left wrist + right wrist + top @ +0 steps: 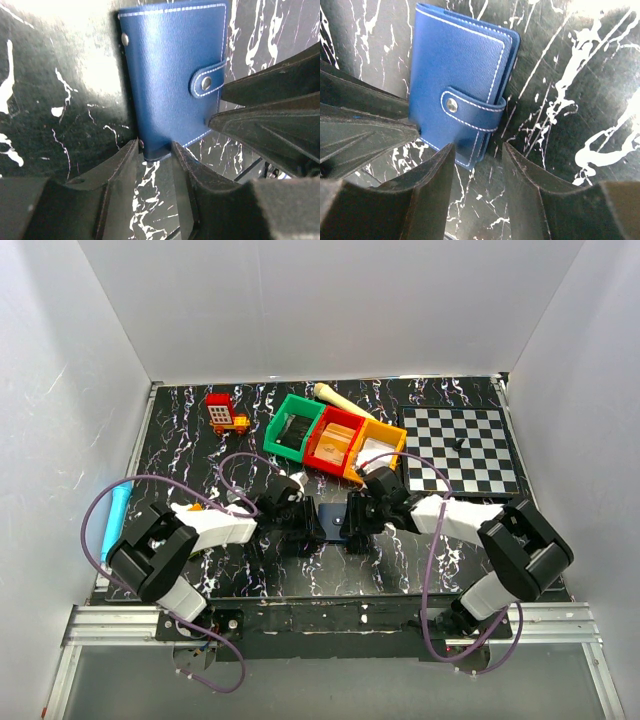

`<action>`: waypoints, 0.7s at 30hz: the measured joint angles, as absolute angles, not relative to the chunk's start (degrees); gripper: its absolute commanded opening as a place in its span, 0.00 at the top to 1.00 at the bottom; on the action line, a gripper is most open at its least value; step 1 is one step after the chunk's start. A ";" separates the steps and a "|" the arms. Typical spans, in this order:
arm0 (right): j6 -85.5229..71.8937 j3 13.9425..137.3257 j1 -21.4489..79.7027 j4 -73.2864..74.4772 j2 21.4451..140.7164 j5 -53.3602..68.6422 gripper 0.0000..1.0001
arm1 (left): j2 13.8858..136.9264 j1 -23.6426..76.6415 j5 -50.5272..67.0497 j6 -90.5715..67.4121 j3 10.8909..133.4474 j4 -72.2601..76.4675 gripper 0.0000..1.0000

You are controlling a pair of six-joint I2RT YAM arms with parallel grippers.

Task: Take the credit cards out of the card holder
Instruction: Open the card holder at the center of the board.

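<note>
The card holder [333,512] is a blue wallet with white stitching, lying on the black marbled table between my two grippers. Its snap strap [206,82] is fastened, so the credit cards are hidden inside. My left gripper [155,150] has its fingers pressed on either side of one near corner of the card holder [170,75]. My right gripper [479,150] stands open around the opposite corner, just below the strap [470,110], with a gap on its right side. The right gripper's fingers [270,115] show at the edge of the left wrist view.
Green [294,427], red [335,440] and yellow [375,450] bins stand in a row behind the grippers. A chessboard [460,448] lies at the back right. A red toy [222,412] sits at the back left, and a long light-blue object [113,520] lies by the left edge.
</note>
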State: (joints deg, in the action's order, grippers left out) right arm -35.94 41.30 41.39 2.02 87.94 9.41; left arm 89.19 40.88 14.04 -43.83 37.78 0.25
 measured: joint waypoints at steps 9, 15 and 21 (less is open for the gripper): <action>-35.77 38.30 41.91 2.85 84.47 9.30 0.45 | 86.26 41.71 13.06 -44.66 35.97 -1.34 0.57; -36.14 37.93 42.00 3.38 83.61 9.17 0.44 | 83.79 41.71 10.57 -44.97 36.23 -3.99 0.52; -38.04 39.03 40.56 2.79 85.49 11.25 0.45 | 85.38 40.84 9.85 -44.25 40.05 -6.00 0.69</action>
